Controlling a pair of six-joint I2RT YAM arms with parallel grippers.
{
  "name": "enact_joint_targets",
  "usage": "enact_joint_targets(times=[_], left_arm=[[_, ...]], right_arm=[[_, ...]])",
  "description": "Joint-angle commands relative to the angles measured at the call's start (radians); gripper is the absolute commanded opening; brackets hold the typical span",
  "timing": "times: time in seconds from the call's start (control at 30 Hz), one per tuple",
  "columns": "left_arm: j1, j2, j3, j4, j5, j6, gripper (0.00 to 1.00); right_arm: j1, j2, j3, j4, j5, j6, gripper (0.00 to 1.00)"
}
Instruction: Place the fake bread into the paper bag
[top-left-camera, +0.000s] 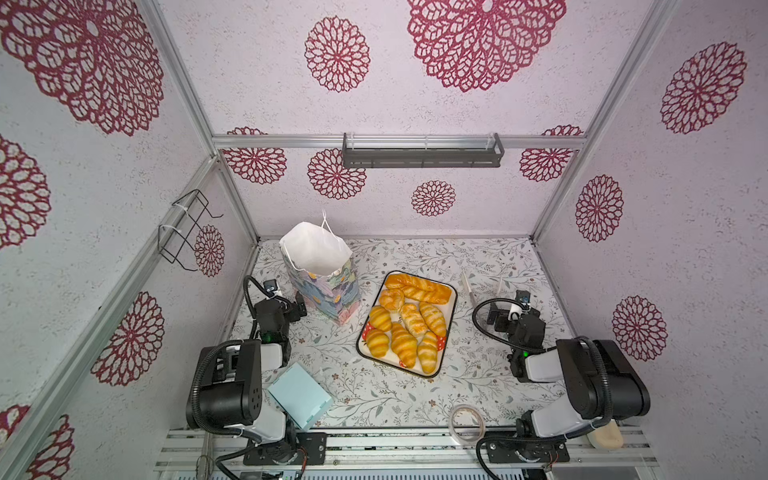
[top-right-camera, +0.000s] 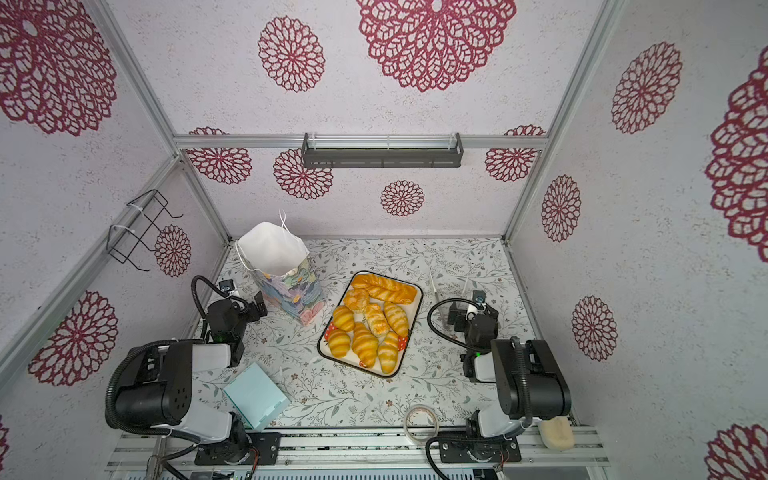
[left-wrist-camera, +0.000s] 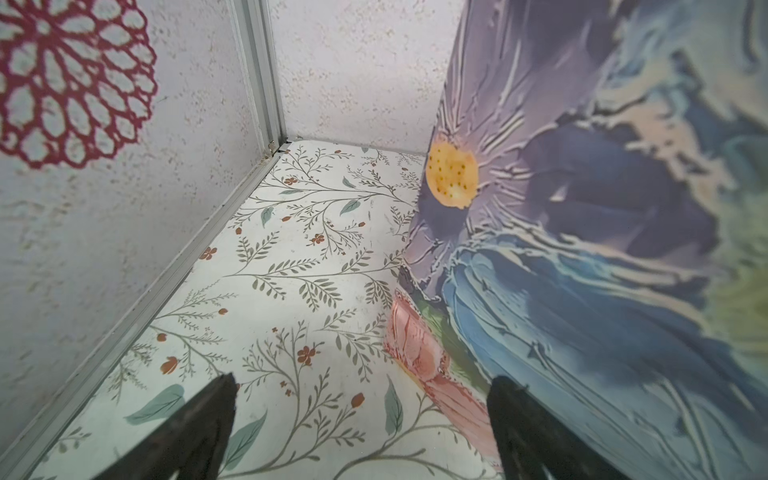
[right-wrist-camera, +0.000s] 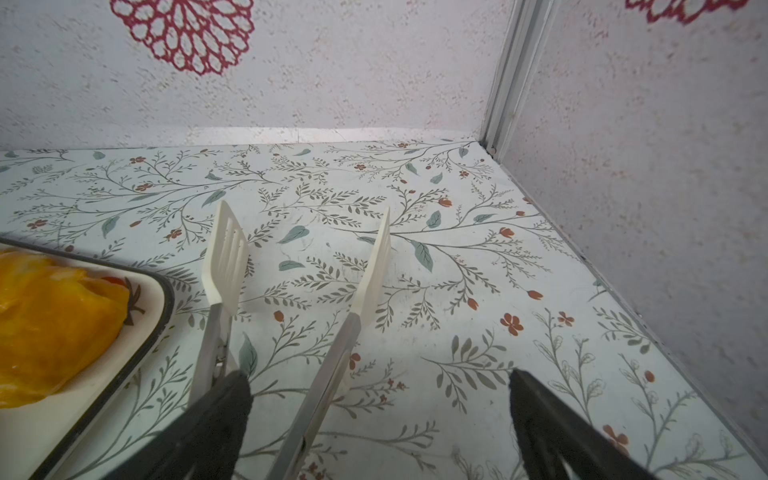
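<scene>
The fake bread (top-left-camera: 409, 322) (top-right-camera: 374, 320), several glossy golden croissants and rolls plus one long loaf, fills a white tray (top-left-camera: 447, 332) (top-right-camera: 409, 332) at the table's middle. The paper bag (top-left-camera: 320, 274) (top-right-camera: 282, 266) stands upright and open-mouthed to the tray's left. My left gripper (top-left-camera: 301, 308) (left-wrist-camera: 365, 380) is open and low, one finger right beside the bag's flowered wall (left-wrist-camera: 582, 208). My right gripper (top-left-camera: 495, 314) (right-wrist-camera: 378, 374) is open right of the tray, with white-tipped metal tongs (right-wrist-camera: 332, 353) lying below and ahead of its jaws. Bread (right-wrist-camera: 50, 316) shows at that view's edge.
A light blue box (top-left-camera: 299, 399) lies by the left arm's base. A tape roll (top-left-camera: 467, 422) and a pale beige block (top-left-camera: 606, 436) sit at the front edge. A wire rack (top-left-camera: 187, 232) hangs on the left wall, a grey shelf (top-left-camera: 422, 153) on the back wall.
</scene>
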Motion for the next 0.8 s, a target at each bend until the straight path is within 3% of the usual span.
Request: enact_joint_targets(times=[0.0,0.77], left_arm=[[0.015,-0.009,0.017,0.011,0.034,-0.010,0.97],[0.035,-0.010,0.009,0.023,0.057,-0.030,0.97]], right_arm=[[-0.002,-0.012,0.006,0.028,-0.006,-0.007,0.99],[-0.016,-0.011,0.009,0.022,-0.036,0.001,0.99]])
